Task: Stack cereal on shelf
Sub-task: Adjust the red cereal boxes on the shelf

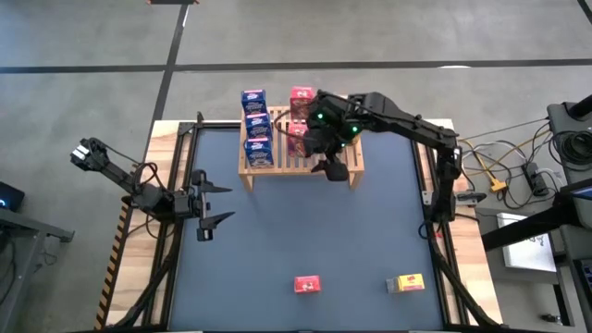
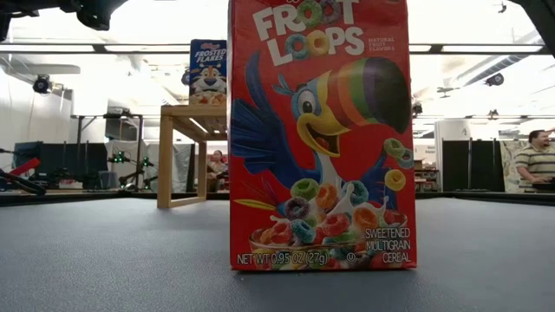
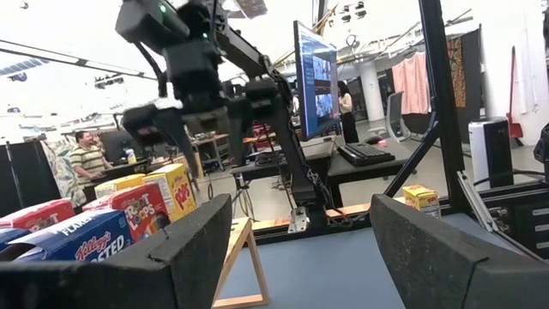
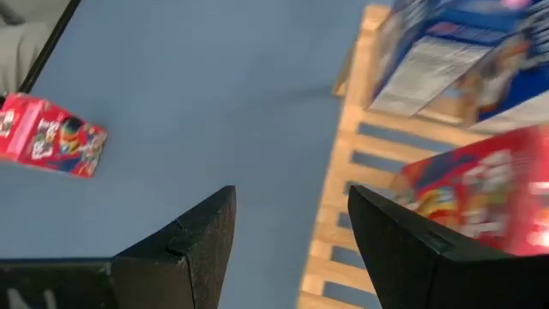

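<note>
Cereal on the shelf (image 1: 301,155), and plenty of it: three blue boxes (image 1: 256,129) run in a column down its left side, red boxes (image 1: 301,104) sit next to them near the middle, and the right arm covers whatever lies further right. From the left wrist view the row reads blue, red, then yellow (image 3: 176,190), with "Kellogg's" and "Frosted Flakes" on the nearest blue carton and "Froot Loops" on the red.

Right end effector (image 1: 335,169) hangs over the shelf's front right edge, fingers spread with nothing between them; its own camera looks down past the slats to a red box and two blue ones standing on the wood.

Two boxes are out on the blue surface (image 1: 305,231), well away from the shelf. A red one (image 1: 308,284) stands at the near edge, and the low camera is filled by it: "Froot Loops", "Natural Fruit Flavors", "Sweetened Multigrain Cereal", "Net Wt 0.95 oz (27g)". A yellow one (image 1: 405,282) stands to its right, also close to the near edge; its print is too small to read, though it may match the yellow cartons on the shelf.

Behind the red box in the low view, the wooden rack shows a "Frosted Flakes" carton (image 2: 208,72) upright on top.

Left end effector (image 1: 205,205) waits at the surface's left side, fingers parted and holding nothing, pointed past the front of the shelf. People (image 2: 538,160) are visible in the room beyond.
</note>
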### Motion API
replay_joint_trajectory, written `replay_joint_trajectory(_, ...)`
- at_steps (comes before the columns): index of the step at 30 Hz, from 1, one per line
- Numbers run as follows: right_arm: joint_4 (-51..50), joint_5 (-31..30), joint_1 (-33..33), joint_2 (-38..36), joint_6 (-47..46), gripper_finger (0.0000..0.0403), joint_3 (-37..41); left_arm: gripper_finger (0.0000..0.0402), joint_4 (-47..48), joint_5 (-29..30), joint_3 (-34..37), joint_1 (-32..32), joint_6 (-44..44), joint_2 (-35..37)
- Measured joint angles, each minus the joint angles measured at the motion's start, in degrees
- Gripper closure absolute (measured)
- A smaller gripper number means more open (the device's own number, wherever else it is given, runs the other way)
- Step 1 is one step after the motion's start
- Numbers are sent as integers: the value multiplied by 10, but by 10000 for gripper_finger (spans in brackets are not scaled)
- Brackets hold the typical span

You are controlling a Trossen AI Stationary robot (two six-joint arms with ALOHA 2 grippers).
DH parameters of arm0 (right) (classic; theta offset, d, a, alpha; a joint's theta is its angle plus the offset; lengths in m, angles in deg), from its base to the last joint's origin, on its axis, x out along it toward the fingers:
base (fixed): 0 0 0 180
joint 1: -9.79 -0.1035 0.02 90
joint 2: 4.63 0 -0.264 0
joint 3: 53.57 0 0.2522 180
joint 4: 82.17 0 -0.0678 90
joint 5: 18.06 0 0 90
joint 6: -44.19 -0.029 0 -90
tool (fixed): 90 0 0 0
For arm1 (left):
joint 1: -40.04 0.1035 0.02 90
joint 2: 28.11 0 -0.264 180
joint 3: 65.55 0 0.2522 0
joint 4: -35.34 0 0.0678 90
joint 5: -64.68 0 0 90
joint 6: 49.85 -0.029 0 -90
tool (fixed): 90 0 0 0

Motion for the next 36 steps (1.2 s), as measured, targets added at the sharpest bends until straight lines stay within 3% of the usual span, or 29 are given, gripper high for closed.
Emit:
replay_joint_trajectory(8, 98, 0, -7, -93, -10, 186, 147, 141, -1, 0, 0, 0, -5, 2)
replay_joint_trajectory(14, 337, -3, -3, -229, -24, 186, 333, 141, -2, 0, 0, 0, -9, 2)
replay_joint_trajectory(20, 531, -107, -3, -293, -37, 186, 468, 141, -7, 3, 0, 1, -5, 2)
replay_joint_trajectory(24, 555, -180, 0, -298, -43, 182, 488, 141, -14, 16, 0, 1, -1, 2)
replay_joint_trajectory(36, 489, -167, 26, -203, -68, 83, 389, 141, -13, 16, 0, 0, 9, 1)
